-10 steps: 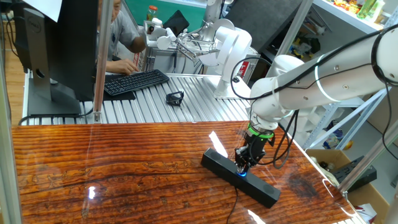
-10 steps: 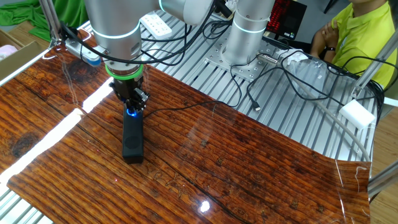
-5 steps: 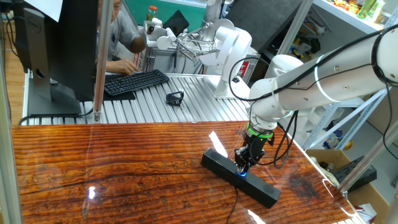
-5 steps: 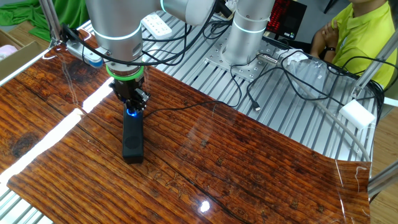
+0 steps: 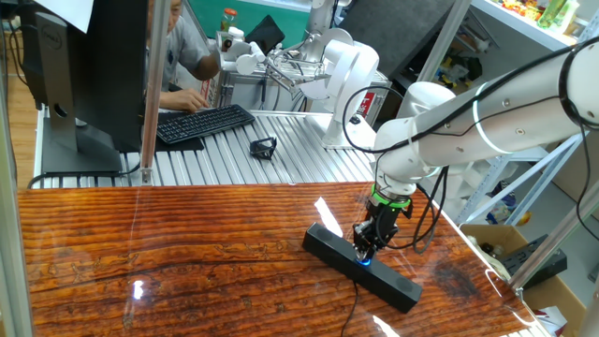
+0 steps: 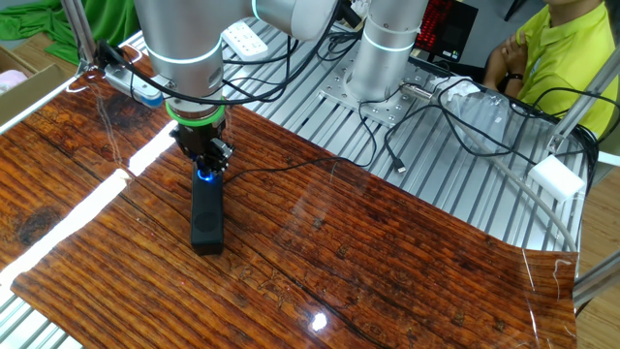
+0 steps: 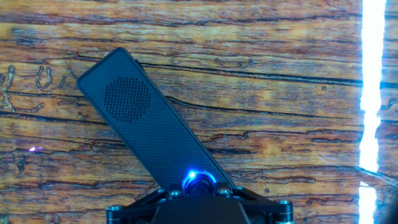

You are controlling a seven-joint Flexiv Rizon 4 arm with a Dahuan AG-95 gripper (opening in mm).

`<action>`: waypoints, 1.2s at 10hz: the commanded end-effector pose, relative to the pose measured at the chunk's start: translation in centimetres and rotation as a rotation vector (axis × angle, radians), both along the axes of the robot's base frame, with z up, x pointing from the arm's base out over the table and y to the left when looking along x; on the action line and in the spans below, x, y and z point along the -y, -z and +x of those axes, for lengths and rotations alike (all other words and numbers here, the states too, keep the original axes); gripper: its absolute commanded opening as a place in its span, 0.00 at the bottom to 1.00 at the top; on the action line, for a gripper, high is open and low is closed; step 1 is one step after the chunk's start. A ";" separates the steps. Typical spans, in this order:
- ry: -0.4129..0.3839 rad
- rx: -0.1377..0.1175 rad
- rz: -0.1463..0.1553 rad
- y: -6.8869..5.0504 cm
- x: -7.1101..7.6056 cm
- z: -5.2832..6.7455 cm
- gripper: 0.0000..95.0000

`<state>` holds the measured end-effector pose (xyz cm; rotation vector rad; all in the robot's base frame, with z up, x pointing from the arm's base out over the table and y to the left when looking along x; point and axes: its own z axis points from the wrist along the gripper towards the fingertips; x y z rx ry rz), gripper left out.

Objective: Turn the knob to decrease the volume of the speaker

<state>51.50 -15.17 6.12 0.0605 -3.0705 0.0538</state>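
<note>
Speaker (image 5: 360, 267) lies diagonally on the wooden tabletop (image 5: 168, 253), cable (image 6: 281, 167) trailing off its middle. Knob (image 7: 199, 180) sits mid-top of the bar, blue ring lit. Gripper (image 5: 364, 249) is down on the knob, pointing straight down, fingers narrowed around it; looks like a grip on the knob, though contact itself is hidden. Judgement: reach and grasp done, turning is the step in hand; how much volume is already taken off cannot be told. Arm (image 5: 449, 112) arches over from the right.
</note>
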 end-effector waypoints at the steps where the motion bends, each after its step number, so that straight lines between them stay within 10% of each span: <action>1: -0.006 0.000 0.000 0.1 0.0 0.0 0.00; 9: 0.001 -0.006 0.003 0.1 0.0 0.0 0.00; 12: 0.001 -0.007 0.006 0.1 0.0 0.0 0.40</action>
